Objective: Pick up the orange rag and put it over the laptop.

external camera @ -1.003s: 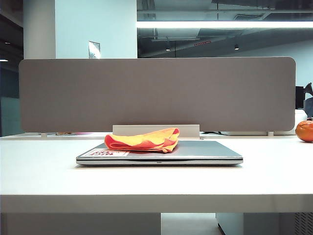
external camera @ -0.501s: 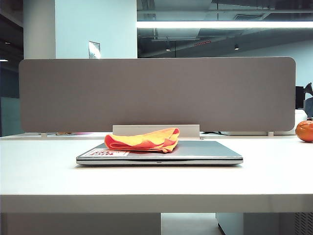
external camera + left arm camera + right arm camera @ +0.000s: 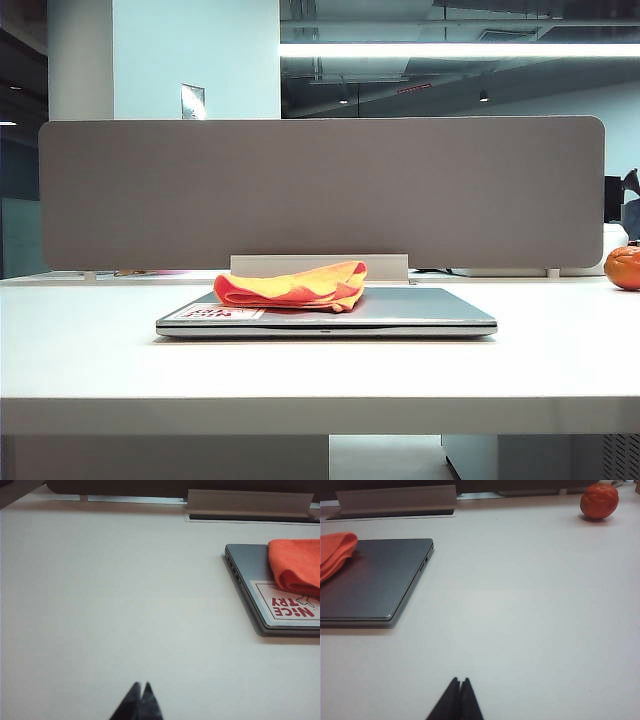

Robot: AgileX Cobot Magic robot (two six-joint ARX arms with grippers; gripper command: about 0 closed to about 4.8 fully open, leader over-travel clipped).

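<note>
Orange rag lies bunched in a folded heap on the closed laptop, on the lid's left-centre part in the exterior view, touching it & covering only part; the lid's right half is bare. White-and-red sticker sits at the laptop's front-left corner, just beside the rag's edge; left wrist view shows it reads "NiCE TRY", w/ the rag next to it. Laptop rests flat on the white table, roughly mid-table, in front of a grey divider panel. A round glossy orange ball-like thing sits far right near the table's back edge, well apart from the laptop; also seen in right wrist view. Neither arm shows in the exterior view. Left gripper hovers over bare table, well off the laptop's sticker side; tips pressed together, nothing held. Right gripper hovers over bare table off the laptop's other side, rag's edge visible at far end of the lid; tips likewise together, holding nothing.
</note>
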